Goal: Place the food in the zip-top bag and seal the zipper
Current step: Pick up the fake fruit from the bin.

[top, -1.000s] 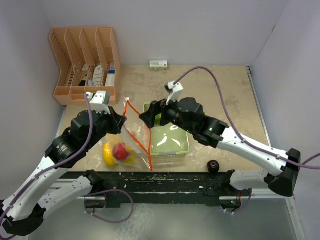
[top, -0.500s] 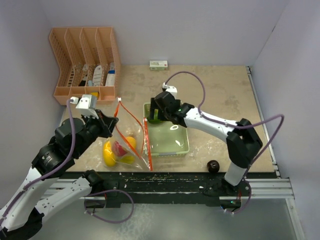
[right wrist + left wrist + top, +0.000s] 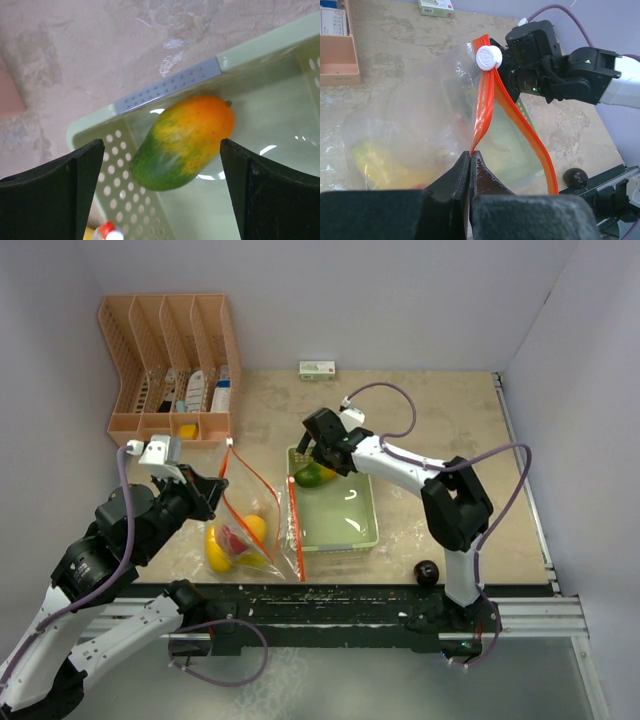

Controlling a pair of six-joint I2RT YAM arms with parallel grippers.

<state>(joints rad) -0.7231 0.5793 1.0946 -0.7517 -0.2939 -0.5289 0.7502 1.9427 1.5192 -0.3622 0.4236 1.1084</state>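
The clear zip-top bag (image 3: 250,525) lies left of the pale green tray (image 3: 345,535), mouth held up, with yellow fruit and a red apple (image 3: 236,540) inside. My left gripper (image 3: 212,483) is shut on the bag's orange-red zipper strip (image 3: 482,107), which carries a white slider (image 3: 488,56). My right gripper (image 3: 322,455) is open over the tray's far left corner, its fingers (image 3: 70,185) astride a green-orange mango (image 3: 186,141) lying in the tray. The mango also shows in the top view (image 3: 312,476). A dark purple fruit (image 3: 427,572) sits on the table by the front edge.
A peach desk organizer (image 3: 170,370) with small items stands at the back left. A small green-white box (image 3: 318,369) lies by the back wall. Walls close in left, right and behind.
My right arm swung back and stretched out, its gripper dropping open over the mango in the tray's far corner. My left gripper drew left with the zipper strip, pulling the bag's mouth wider.
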